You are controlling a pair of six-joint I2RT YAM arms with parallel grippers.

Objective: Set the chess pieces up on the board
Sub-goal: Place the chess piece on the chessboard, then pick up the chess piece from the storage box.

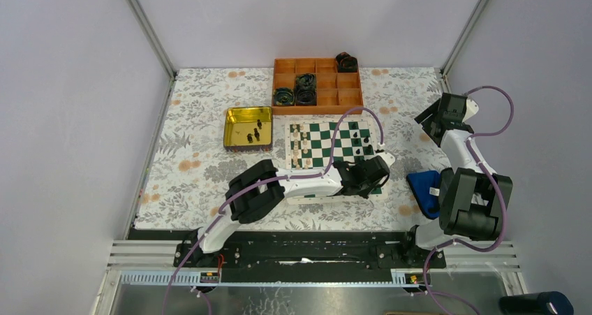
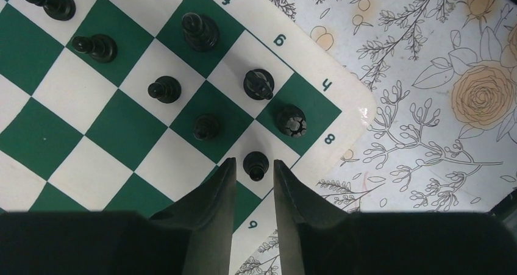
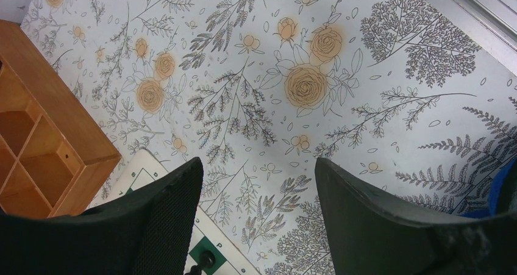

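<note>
The board (image 1: 328, 144) lies mid-table. Cream-white pieces (image 1: 301, 144) stand along its left side and black pieces (image 1: 357, 137) along its right. My left gripper (image 1: 373, 172) hovers over the board's near right corner. In the left wrist view its jaws (image 2: 254, 161) stand a little apart, and a black pawn (image 2: 255, 164) stands on a white square just at the tips, not visibly clamped. Several more black pieces (image 2: 201, 31) stand beyond it. My right gripper (image 1: 436, 119) is open and empty over the tablecloth at the far right (image 3: 257, 160).
A yellow tin (image 1: 248, 128) left of the board holds several black pieces (image 1: 255, 132). An orange compartment tray (image 1: 317, 84) with cable rolls (image 1: 305, 88) stands behind the board. A blue object (image 1: 422, 189) lies right of the board.
</note>
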